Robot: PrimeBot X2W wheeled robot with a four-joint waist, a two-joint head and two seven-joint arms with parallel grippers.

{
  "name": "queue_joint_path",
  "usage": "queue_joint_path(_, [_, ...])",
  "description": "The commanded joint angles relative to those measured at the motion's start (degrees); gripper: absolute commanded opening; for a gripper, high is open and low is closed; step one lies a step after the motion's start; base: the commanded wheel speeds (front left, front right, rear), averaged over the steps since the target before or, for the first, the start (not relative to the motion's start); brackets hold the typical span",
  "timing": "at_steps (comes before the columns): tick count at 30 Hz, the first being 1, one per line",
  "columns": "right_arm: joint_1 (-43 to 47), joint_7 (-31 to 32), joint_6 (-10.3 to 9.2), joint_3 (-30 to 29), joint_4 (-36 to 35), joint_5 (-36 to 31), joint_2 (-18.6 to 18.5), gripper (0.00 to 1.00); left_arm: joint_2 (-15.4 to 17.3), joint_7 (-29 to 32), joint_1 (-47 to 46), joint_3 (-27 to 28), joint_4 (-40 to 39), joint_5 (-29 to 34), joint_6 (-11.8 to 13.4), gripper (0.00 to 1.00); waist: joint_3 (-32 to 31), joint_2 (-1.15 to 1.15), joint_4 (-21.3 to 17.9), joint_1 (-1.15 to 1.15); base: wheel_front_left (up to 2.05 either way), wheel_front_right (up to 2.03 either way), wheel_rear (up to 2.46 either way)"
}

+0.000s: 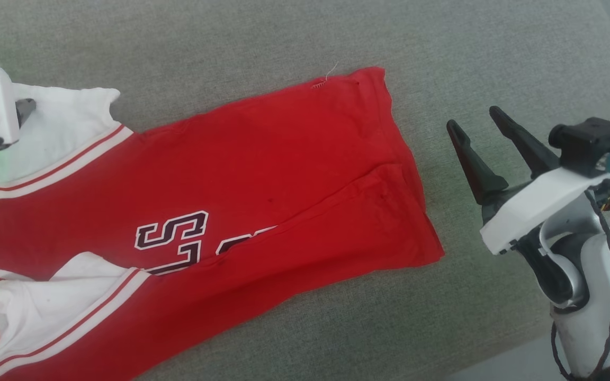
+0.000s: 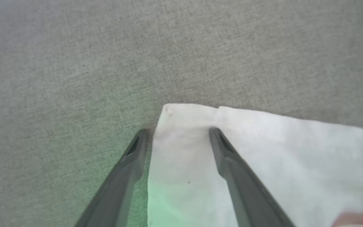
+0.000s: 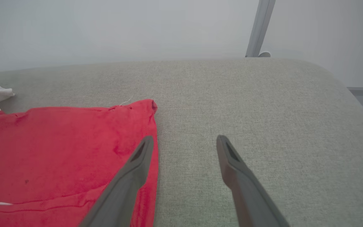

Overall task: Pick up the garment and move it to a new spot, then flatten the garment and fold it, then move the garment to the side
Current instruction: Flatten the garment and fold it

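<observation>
The garment (image 1: pixel 262 174) lies spread on the grey cushion (image 1: pixel 284 42). The left end effector (image 2: pixel 178 130), released, straddles the garment's white shoulder corner. The right end effector (image 1: pixel 472 115) hovers, fingers parted, just beyond the garment's hem.

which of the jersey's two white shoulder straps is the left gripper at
The far strap, at the head view's upper left: the open left gripper straddles its corner. The near strap lies alone.

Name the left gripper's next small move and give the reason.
Probably close the left gripper on the white strap of the garment. Its open fingers straddle the strap's corner, which lies flat on the grey cushion, and nothing grips the garment yet.
</observation>
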Motion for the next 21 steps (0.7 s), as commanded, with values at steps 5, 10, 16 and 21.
queue_joint_path(5, [-2.18, 2.43, 0.0, 0.51, 0.88, 1.9, -0.19, 1.0, -2.51, 3.26, -0.12, -1.48, 3.82, -0.88, -0.68, 0.0, 1.07, 0.0, 1.0, 0.0, 0.0, 0.0, 0.0])
queue_joint_path(10, [-7.73, 7.74, 0.0, 1.69, 4.04, 5.15, -0.43, 1.0, -5.27, 2.18, -2.82, -2.08, 4.99, -0.12, -1.78, 0.0, 2.19, 0.0, 3.51, 0.0, 0.0, 0.0, 0.0])
queue_joint_path(16, [-16.62, 16.13, 0.0, 5.83, 10.54, 6.69, -3.15, 1.0, -7.7, 1.24, -5.78, -2.48, 6.32, 0.79, -2.48, 0.0, 3.28, 0.0, 6.45, 0.0, 0.0, 0.0, 0.0])
queue_joint_path(21, [-23.6, 23.25, 0.0, 9.31, 17.47, 7.63, -4.56, 1.0, -9.68, 0.31, -7.56, -2.71, 7.57, 1.14, -3.15, 0.0, 4.14, 0.0, 8.63, 0.0, 0.0, 0.0, 0.0])
